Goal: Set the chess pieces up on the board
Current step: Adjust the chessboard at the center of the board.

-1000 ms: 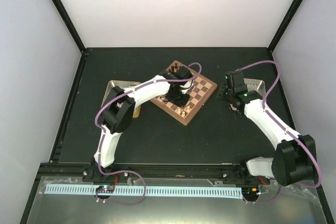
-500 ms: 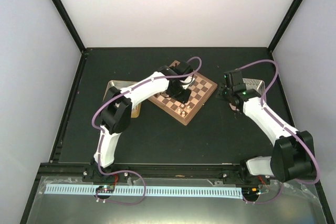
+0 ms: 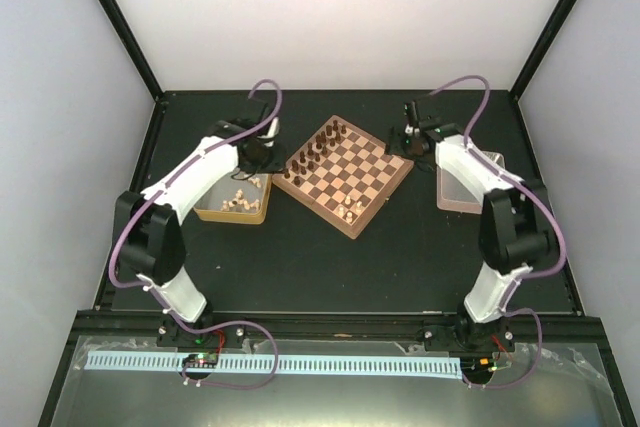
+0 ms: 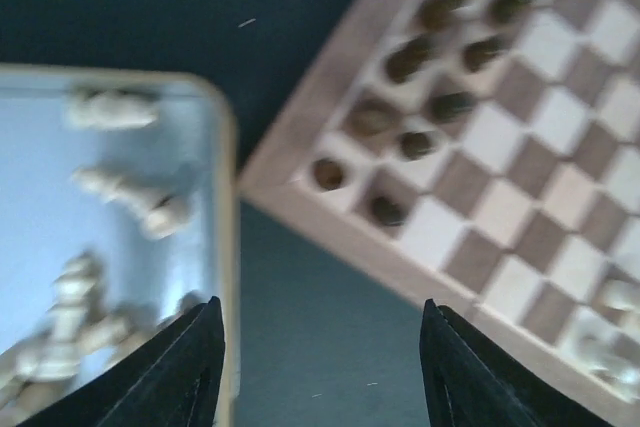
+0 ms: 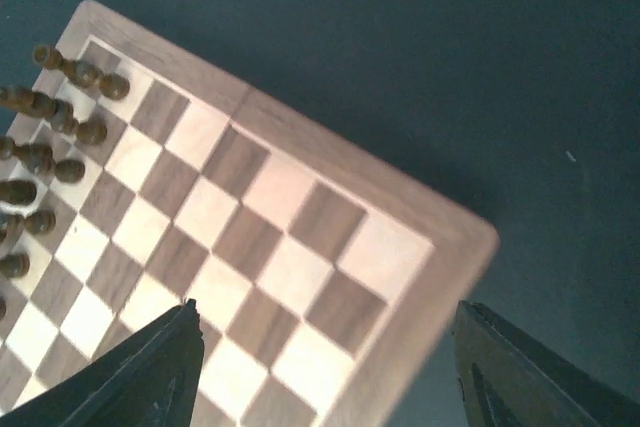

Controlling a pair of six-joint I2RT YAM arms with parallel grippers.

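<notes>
Dark pieces (image 3: 320,147) stand on the 11 o'clock side of the board (image 3: 375,169) in the middle of the desk (image 3: 300,267), but most pale pieces (image 3: 236,202) lie in the tray (image 3: 228,218) at its 9 o'clock, and both jaws are apart, holding nothing.

Black table (image 3: 400,257): board (image 3: 362,173) at centre, tan tray (image 3: 232,216) left, pale tray (image 3: 462,189) right.

tilted board (image 3: 344,173), many pieces (image 3: 320,148) aboard
</notes>
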